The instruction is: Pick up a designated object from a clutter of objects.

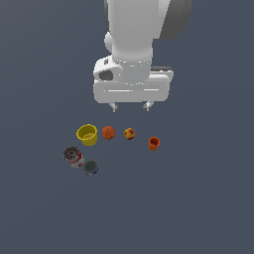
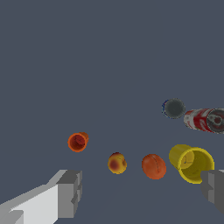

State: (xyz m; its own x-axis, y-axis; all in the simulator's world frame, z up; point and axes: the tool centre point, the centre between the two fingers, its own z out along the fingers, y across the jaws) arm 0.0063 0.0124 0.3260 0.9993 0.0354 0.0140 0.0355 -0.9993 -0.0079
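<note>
The bright yellow cup (image 1: 87, 134) (image 2: 192, 163) stands upright at the exterior view's left end of a row of small items. Beside it lie an orange ball (image 1: 108, 132) (image 2: 154, 166), a yellow-red ball (image 1: 129, 134) (image 2: 117, 162) and a smaller orange cup (image 1: 154, 143) (image 2: 78, 141). A red-white can (image 1: 73, 156) (image 2: 204, 120) and a dark blue can (image 1: 91, 167) (image 2: 173, 108) sit nearer the camera. My gripper (image 1: 131, 106) (image 2: 142, 192) hangs open above and behind the row, holding nothing, its fingers (image 2: 70, 193) spread wide.
All items rest on a plain dark grey floor (image 1: 198, 198). The arm's white body (image 1: 131, 44) fills the upper middle of the exterior view.
</note>
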